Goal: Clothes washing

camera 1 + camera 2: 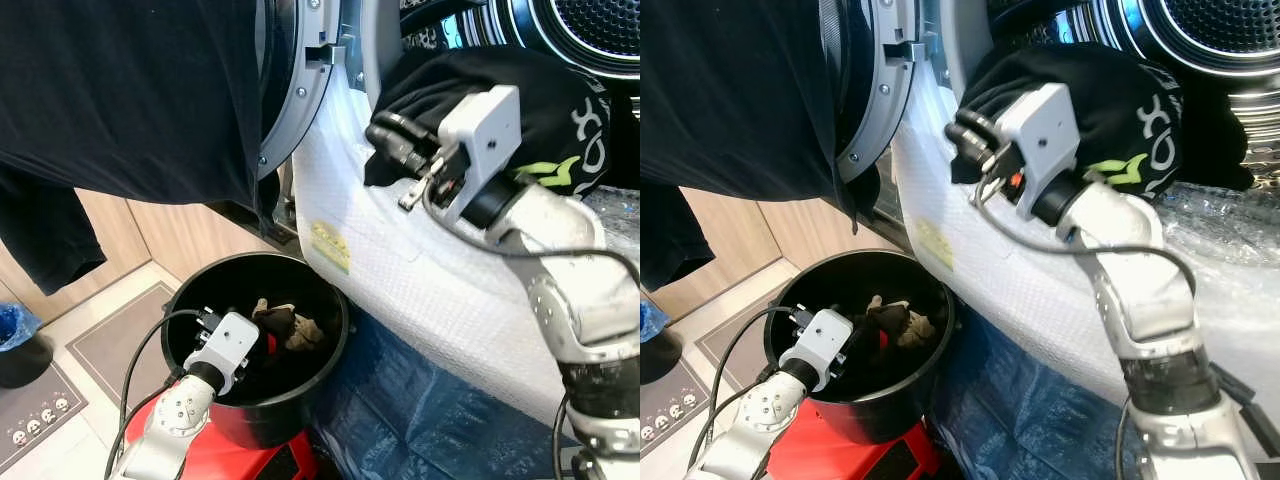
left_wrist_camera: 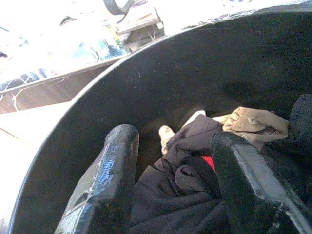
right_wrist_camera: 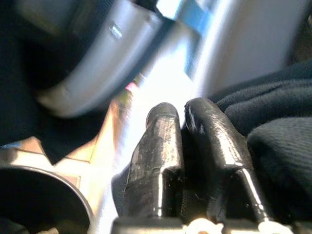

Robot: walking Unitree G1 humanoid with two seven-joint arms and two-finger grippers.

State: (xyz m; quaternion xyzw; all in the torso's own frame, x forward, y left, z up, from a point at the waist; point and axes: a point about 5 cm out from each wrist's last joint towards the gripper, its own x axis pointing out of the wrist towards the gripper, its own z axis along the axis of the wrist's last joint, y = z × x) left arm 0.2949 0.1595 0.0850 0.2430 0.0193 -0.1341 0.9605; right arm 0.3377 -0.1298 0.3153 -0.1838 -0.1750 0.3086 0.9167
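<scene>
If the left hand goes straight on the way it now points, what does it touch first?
Most likely the dark purple-brown garment lying in the black bucket. The left hand is open inside the bucket, its fingers either side of that cloth. Depth is unclear, but the beige cloth lies farther on.

Black garment with green-white print (image 1: 540,120) bunched at washer drum mouth (image 1: 1210,30), brown, tan and red clothes (image 2: 195,161) heaped in black bucket (image 1: 300,400) on red stand below.
</scene>
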